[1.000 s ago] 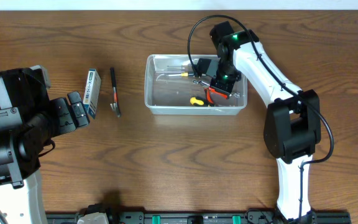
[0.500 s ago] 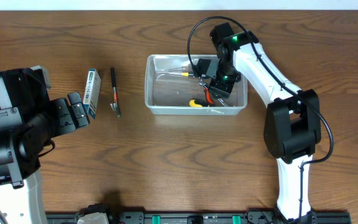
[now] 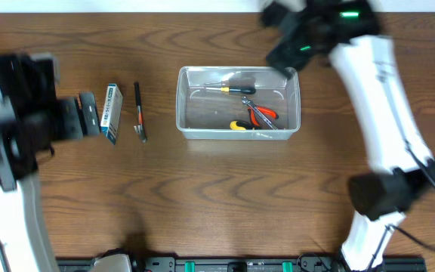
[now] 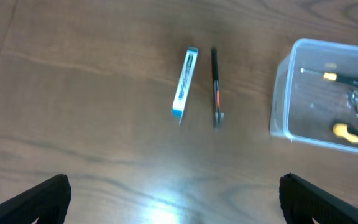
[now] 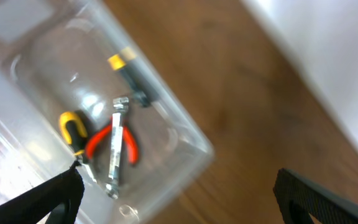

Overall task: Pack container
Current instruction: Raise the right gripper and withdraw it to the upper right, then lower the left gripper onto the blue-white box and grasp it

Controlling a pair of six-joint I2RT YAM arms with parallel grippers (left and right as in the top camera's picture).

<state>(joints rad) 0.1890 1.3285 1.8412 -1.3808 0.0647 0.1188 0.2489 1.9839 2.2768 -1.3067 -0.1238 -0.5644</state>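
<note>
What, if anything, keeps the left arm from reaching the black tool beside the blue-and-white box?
Nothing visible, so probably yes: the black tool lies uncovered, apart from the box, and the left fingers are open.

Nothing can be read in any view: the small blue-and-white box [image 3: 112, 113] lying on the wooden table [image 3: 217, 211] shows bluish marks along its white face, but they are too small and blurred to make out.
</note>
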